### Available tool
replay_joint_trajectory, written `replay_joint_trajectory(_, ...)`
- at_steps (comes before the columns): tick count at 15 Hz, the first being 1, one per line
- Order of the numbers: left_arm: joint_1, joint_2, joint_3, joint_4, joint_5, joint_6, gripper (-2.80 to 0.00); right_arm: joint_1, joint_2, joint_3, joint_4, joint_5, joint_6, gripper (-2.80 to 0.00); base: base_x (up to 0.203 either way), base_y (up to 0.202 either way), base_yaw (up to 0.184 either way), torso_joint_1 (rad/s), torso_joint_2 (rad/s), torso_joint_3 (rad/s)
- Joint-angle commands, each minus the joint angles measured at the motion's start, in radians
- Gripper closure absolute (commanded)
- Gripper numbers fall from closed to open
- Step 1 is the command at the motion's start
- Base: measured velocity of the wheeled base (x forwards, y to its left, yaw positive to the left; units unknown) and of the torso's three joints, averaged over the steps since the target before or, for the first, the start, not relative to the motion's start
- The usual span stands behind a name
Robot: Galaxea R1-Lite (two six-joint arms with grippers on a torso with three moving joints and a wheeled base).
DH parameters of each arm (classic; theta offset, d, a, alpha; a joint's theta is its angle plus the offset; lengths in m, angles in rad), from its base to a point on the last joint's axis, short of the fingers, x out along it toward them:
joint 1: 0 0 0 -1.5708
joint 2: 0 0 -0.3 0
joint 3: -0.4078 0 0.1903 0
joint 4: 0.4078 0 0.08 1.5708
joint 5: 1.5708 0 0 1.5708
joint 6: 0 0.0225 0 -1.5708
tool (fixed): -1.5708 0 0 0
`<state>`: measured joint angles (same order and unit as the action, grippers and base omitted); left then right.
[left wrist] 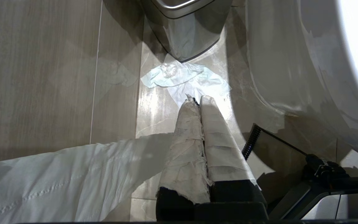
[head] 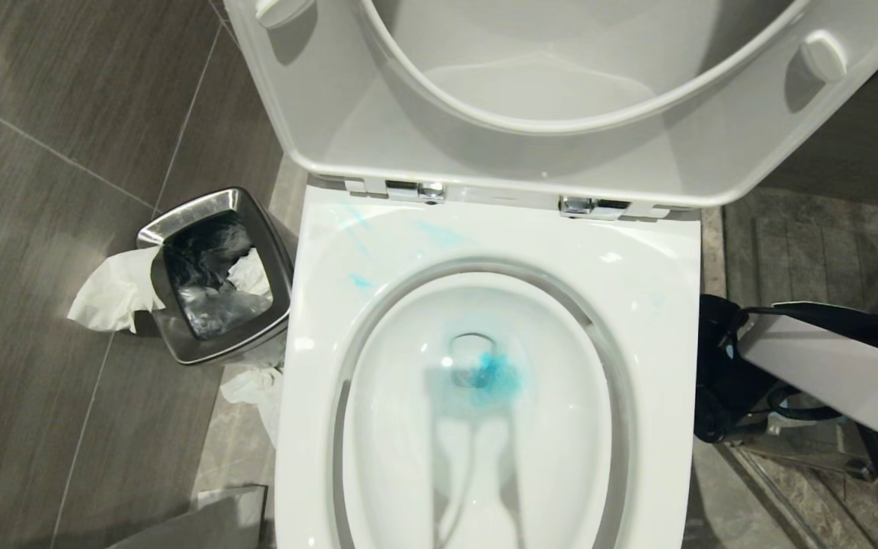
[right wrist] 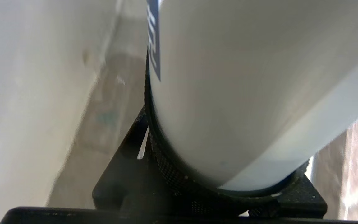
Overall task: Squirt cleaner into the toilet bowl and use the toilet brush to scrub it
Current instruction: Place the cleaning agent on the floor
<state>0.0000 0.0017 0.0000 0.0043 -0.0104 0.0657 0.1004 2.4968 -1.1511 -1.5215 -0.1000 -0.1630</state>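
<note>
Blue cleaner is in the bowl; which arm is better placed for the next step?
Probably right: the right gripper holds a white container beside the toilet bowl; the left gripper is shut, low by the floor.

You find almost nothing legible here. The only lettering is on a dark blue label strip (right wrist: 153, 37) at the edge of the white bottle (right wrist: 244, 87) seen close up in the right wrist view, and its pale characters are cropped and too blurred for you to read.
</note>
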Motion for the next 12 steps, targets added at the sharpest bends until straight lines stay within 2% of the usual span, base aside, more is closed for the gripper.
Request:
replay_joint_trajectory(1,0.000,0.000,0.000,0.000,-0.001,0.000,0.00,0.004,0.005,-0.038,-0.009,0.003,-0.005,0.00,0.000,0.000,0.000,-0.002,0.01,-0.036)
replay_joint_trajectory(12,0.000,0.000,0.000,0.000,-0.002,0.002,0.00,0.018,0.082,-0.122,-0.009,-0.003,-0.012,0.00,0.000,0.000,0.000,0.000,0.00,0.000)
